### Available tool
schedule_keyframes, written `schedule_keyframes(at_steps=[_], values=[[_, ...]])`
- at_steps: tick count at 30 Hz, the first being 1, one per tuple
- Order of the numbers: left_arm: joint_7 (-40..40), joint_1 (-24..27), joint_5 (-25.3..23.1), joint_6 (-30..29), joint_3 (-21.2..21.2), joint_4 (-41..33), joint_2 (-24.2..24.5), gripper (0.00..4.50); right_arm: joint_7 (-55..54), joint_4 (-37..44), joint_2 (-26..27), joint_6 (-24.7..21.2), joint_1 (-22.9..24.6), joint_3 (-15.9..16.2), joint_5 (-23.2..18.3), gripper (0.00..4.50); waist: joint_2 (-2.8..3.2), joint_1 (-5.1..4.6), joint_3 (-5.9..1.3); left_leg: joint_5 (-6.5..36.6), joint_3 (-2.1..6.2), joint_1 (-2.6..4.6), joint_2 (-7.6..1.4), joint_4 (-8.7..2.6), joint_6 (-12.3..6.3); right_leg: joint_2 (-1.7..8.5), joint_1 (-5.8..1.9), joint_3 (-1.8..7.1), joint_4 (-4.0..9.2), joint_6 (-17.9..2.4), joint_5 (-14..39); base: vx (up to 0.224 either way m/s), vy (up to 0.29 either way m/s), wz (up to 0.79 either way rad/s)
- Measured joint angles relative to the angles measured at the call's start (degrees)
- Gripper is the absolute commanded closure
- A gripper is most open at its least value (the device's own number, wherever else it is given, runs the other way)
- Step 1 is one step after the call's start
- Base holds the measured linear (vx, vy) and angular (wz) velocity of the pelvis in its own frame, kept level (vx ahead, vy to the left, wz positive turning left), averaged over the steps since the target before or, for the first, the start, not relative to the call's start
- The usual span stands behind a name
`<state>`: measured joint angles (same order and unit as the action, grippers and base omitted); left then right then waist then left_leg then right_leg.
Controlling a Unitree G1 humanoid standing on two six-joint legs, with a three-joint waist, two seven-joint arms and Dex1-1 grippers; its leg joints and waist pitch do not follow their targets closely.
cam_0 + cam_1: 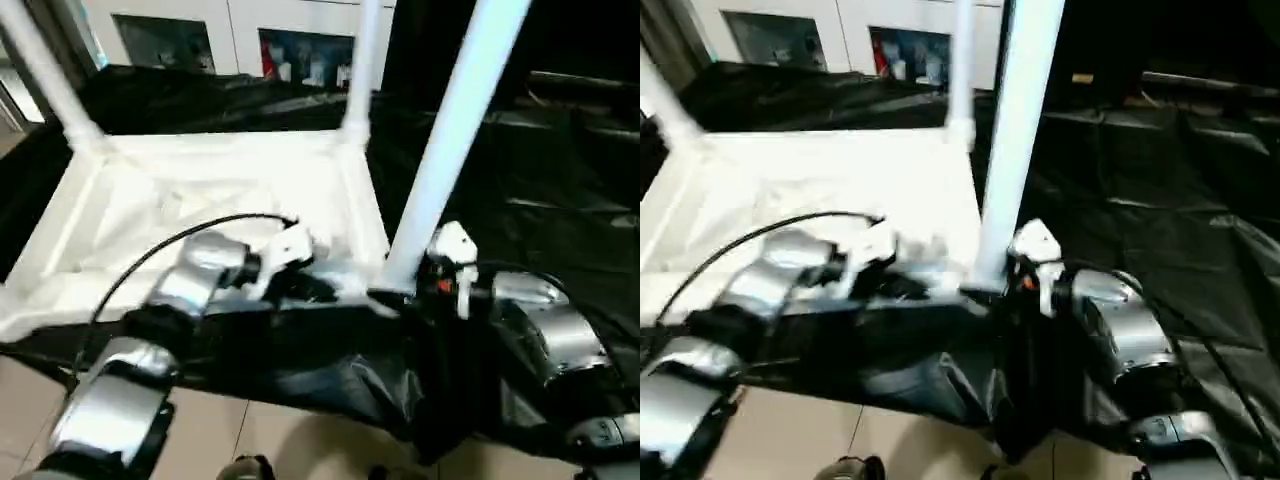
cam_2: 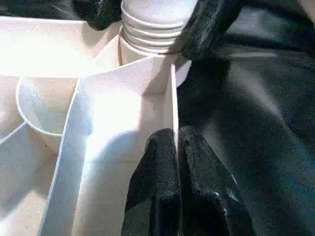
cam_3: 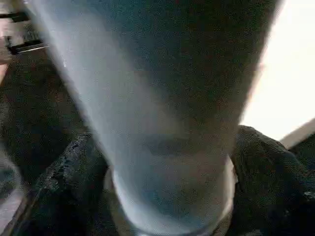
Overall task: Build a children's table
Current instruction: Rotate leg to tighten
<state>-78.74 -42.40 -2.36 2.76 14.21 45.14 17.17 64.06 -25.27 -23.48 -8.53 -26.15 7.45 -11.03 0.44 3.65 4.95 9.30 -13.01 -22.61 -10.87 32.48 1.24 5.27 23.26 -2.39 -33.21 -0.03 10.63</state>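
Note:
The children's table lies upside down: its white top (image 1: pixel 150 215) rests on black sheeting with the ribbed underside up. A white leg (image 1: pixel 450 140) stands in the near right corner socket (image 2: pixel 147 54). My right gripper (image 3: pixel 170 196) is open, with a black finger on each side of that leg's base. My left gripper (image 2: pixel 176 147) is shut on the thin side wall of the top (image 2: pixel 173 105), just beside that corner. Two more legs (image 1: pixel 362 60) (image 1: pixel 45 70) stand at the far corners.
Black plastic sheeting (image 1: pixel 540 190) covers the work surface around the top and hangs over its near edge. Below that edge is tiled floor (image 1: pixel 250 440). Cabinets with glass fronts (image 1: pixel 300 50) stand at the back. A black cable (image 1: pixel 170 245) arcs over my left forearm.

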Motion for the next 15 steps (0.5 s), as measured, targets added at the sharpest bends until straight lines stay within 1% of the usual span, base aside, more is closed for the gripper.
schedule_keyframes(at_steps=[1,4,6,7,8,10,11,14,15], values=[[-0.4,0.1,0.1,-0.1,0.1,-0.2,0.1,4.50,0.7,0.0,-0.2,0.0,0.0,0.2,-0.1,0.60,0.00,0.04,0.00,0.0,-0.04,0.00,0.00,0.01,0.04,0.03,0.00,0.00,-0.01,0.0,0.0,0.000,0.000,0.00],[-0.8,0.2,0.2,-0.1,0.2,-0.3,0.3,4.50,1.4,0.0,-0.3,-0.1,-0.1,0.5,-0.2,0.92,-0.02,0.03,0.01,0.1,-0.06,-0.01,0.00,0.09,0.16,0.03,0.00,0.03,-0.05,0.0,0.0,0.000,0.000,0.00],[-0.8,0.2,0.3,-0.1,0.2,-0.3,0.3,4.50,1.6,0.0,-0.3,-0.3,-0.1,0.6,-0.3,0.98,-0.02,0.02,0.01,0.1,-0.06,0.00,0.00,0.10,0.16,0.03,0.00,0.04,-0.09,0.0,0.0,0.000,0.000,0.00],[-0.8,0.3,0.3,-0.1,0.2,-0.3,0.3,4.50,1.5,0.0,-0.3,-0.7,-0.1,0.6,-0.4,1.23,-0.02,0.01,0.01,0.1,-0.05,0.00,0.00,0.11,0.16,0.03,0.00,0.03,-0.11,0.0,0.0,0.000,0.000,0.00],[-0.8,0.3,0.3,-0.1,0.2,-0.3,0.3,4.50,1.5,0.0,-0.3,-0.9,-0.1,0.6,-0.6,1.31,-0.02,0.02,0.01,0.1,-0.05,0.00,-0.01,0.12,0.15,0.03,0.00,0.03,-0.14,0.0,0.0,0.000,0.000,0.00],[-0.7,0.4,0.3,-0.1,0.2,-0.4,0.3,4.50,1.4,0.0,-0.1,-1.2,-0.1,0.7,-0.6,1.34,-0.02,0.00,0.01,0.1,-0.05,0.01,-0.01,0.16,0.13,0.03,0.01,0.03,-0.21,0.0,0.0,0.000,0.000,0.00],[-0.4,0.4,0.3,-0.1,0.2,-0.4,0.3,4.50,1.0,0.0,0.1,-1.2,0.0,0.6,-0.6,1.48,-0.01,-0.02,0.00,0.1,-0.05,0.01,-0.01,0.17,0.11,0.03,0.01,0.05,-0.23,0.0,0.0,0.000,0.000,0.00],[2.2,0.5,-0.2,0.1,0.2,-0.4,0.0,4.50,-2.9,0.0,1.4,-1.2,0.5,-0.3,-0.2,1.63,-0.04,-0.09,-0.01,0.1,-0.05,0.04,-0.02,0.29,0.16,0.04,0.01,0.09,-0.37,0.0,0.0,0.000,0.000,0.00],[4.7,0.4,-0.8,0.1,0.1,-0.2,-0.7,4.50,-6.2,-0.3,2.6,-1.2,0.8,-1.1,0.5,1.65,-0.09,-0.18,-0.04,0.1,-0.05,0.10,-0.01,0.36,0.24,0.04,-0.03,0.13,-0.44,0.0,0.0,0.000,0.000,0.00]])
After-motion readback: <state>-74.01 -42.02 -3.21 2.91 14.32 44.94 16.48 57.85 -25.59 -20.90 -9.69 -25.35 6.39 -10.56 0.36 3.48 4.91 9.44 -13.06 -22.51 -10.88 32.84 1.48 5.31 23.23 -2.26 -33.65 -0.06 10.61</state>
